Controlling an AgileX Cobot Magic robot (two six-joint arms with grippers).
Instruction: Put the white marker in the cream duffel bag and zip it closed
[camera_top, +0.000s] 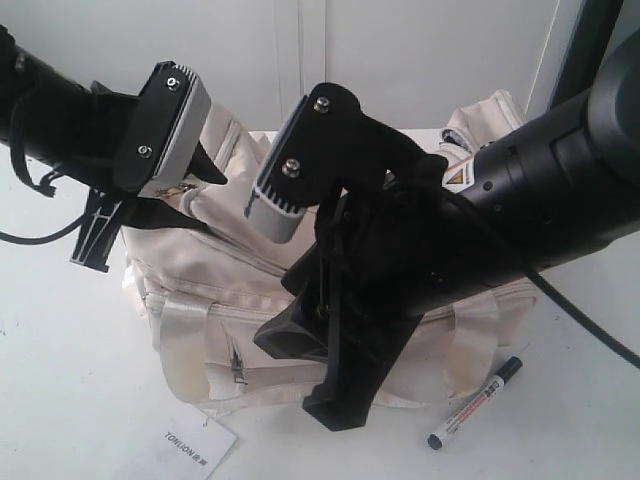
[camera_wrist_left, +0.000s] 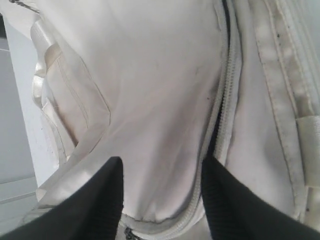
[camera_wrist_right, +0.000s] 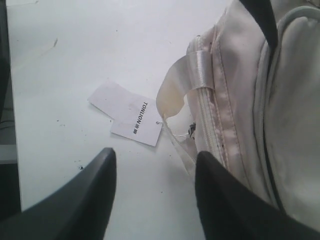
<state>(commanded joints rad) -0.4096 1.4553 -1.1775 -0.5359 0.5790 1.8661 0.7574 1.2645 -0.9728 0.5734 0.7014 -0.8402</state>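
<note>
The cream duffel bag (camera_top: 215, 300) sits mid-table, and its curved zipper (camera_wrist_left: 220, 125) looks open where it shows. The white marker (camera_top: 477, 402) with its black cap lies on the table in front of the bag's right end, apart from both grippers. My left gripper (camera_top: 150, 205) is open at the bag's upper left. Its fingers straddle cream fabric (camera_wrist_left: 162, 170), with one finger next to the zipper. My right gripper (camera_top: 315, 375) is open low in front of the bag. Table and part of a satin strap show between its fingers (camera_wrist_right: 156, 160), and one finger is beside the bag's side.
A white paper tag (camera_top: 190, 450) (camera_wrist_right: 127, 117) lies on the table at the bag's front left, tied by a thin string near a satin strap handle (camera_wrist_right: 180, 85). A small pocket zipper pull (camera_top: 238, 365) hangs on the front. The right arm hides much of the bag.
</note>
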